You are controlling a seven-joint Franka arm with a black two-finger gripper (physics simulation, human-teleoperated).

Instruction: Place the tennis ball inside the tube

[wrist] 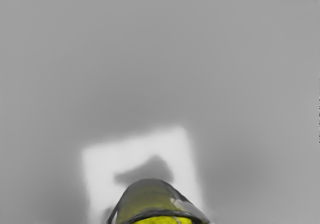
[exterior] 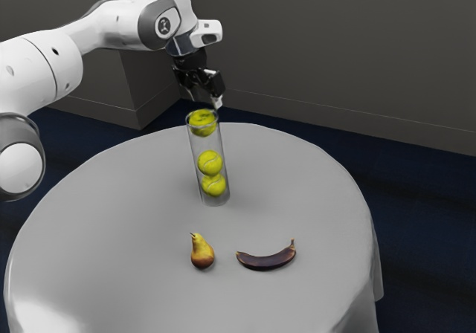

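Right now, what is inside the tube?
The tube holds a tennis ball near its mouth and, past a gap, two stacked balls. Anything under the lowest ball is hidden.

Looks like clear, smooth plastic on the tube (exterior: 195, 145), glossy at the rim. Looks matt and felt-like on the tennis balls (exterior: 210, 163), smooth-skinned on the pear (exterior: 202, 256) and banana (exterior: 268, 260). Drapes as smooth, satiny cloth over the table (exterior: 126, 207). Looks like glossy plastic on the arm (exterior: 37, 69).

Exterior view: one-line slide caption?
Open gripper above a clear tube holding three tennis balls, the top one apart from the lower two.
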